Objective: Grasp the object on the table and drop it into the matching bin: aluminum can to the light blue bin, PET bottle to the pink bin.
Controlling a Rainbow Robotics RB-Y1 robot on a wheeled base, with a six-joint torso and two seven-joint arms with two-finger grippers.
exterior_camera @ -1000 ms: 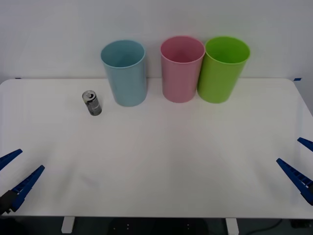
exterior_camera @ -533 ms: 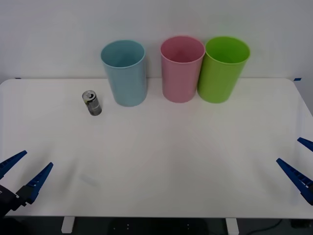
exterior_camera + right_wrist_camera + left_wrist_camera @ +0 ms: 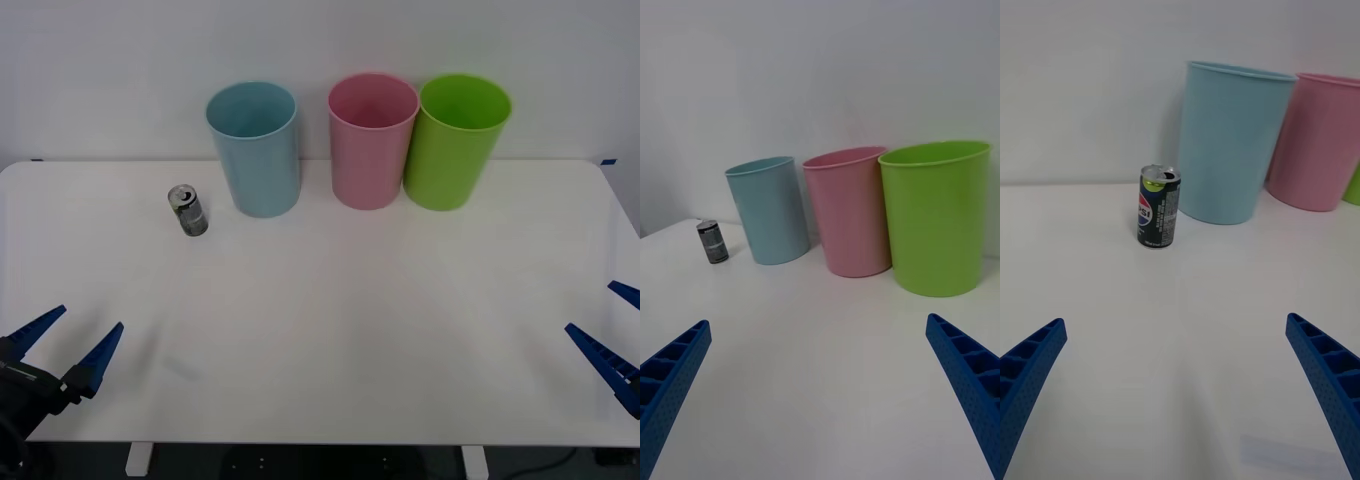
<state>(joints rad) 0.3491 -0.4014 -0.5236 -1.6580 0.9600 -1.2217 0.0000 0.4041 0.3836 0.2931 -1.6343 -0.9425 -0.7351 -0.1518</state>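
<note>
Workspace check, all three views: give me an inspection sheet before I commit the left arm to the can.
Surface: white table, no spills seen.
Job's things: aluminum can upright on the table, apart from the bins, on the robot's left of the light blue bin. Pink bin stands next along the back row.
Clutter: lime green bin, beside the pink bin on its right, close to it.
Grippers: left gripper open, low at the near left edge, well short of the can. Right gripper open, at the near right edge.
Cables: a dark one beyond the table's near edge, at right.
Surroundings: plain pale wall behind the bins.
</note>
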